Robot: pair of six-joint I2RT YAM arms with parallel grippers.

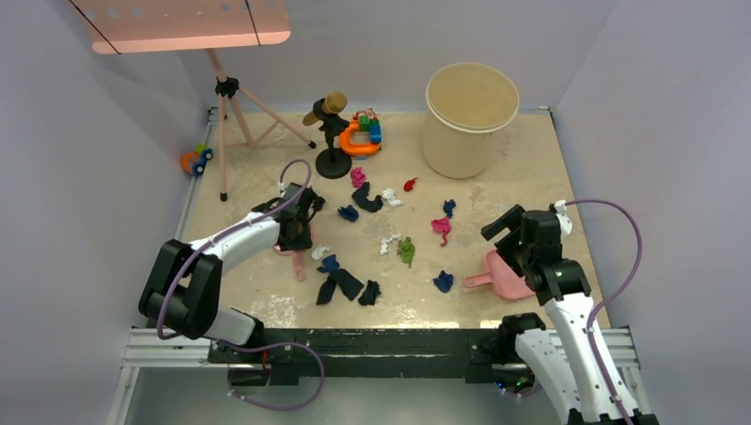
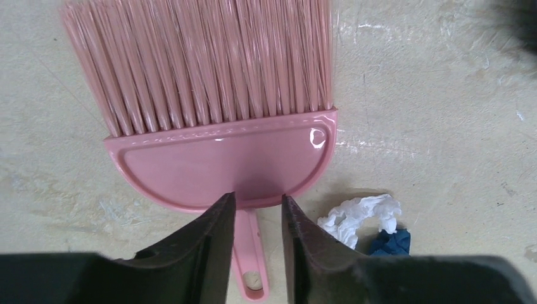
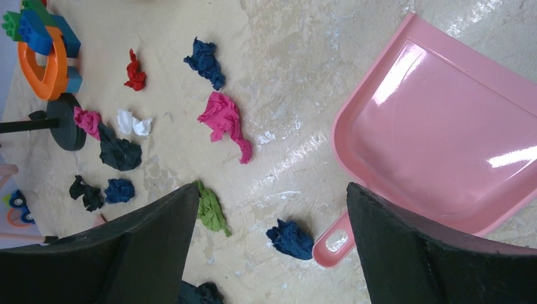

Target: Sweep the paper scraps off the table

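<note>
Starting nearest you, the left gripper point(image 2: 258, 197) hangs over the one pink brush point(image 2: 221, 158) with its jaws drawn narrow on either side of the handle. You cannot tell from its wrist view whether they pinch it yet, as a sliver of gap seems to show on one side. The brush lies flat with its long axis running near to far: handle toward the arm's base, bristles pointing away. That puts the left arm plainly nearer the brush. The right gripper point(image 3: 271, 187) stands wide and holds nothing, hovering above the handle of the one pink dustpan point(image 3: 437, 139), which lies flat near the right arm with its mouth facing right. The paper scraps point(image 1: 406, 251) lie on the table point(image 1: 531, 177) to the right of the brush, spread between the two arms, so your coming sweep looks to run rightward toward the dustpan. The closest ones, a white wad point(image 2: 361, 215) and a blue one point(image 2: 389, 242), sit just beside the left fingers. By my count there are about fourteen: some seven blue or navy, three white, two pink, one green and one red, though a dark clump may be two. Farther back stand one bucket point(image 1: 471, 119), one black stand point(image 1: 332, 133), one cluster of toy blocks point(image 1: 363, 133) and one tripod point(image 1: 235, 115).
</note>
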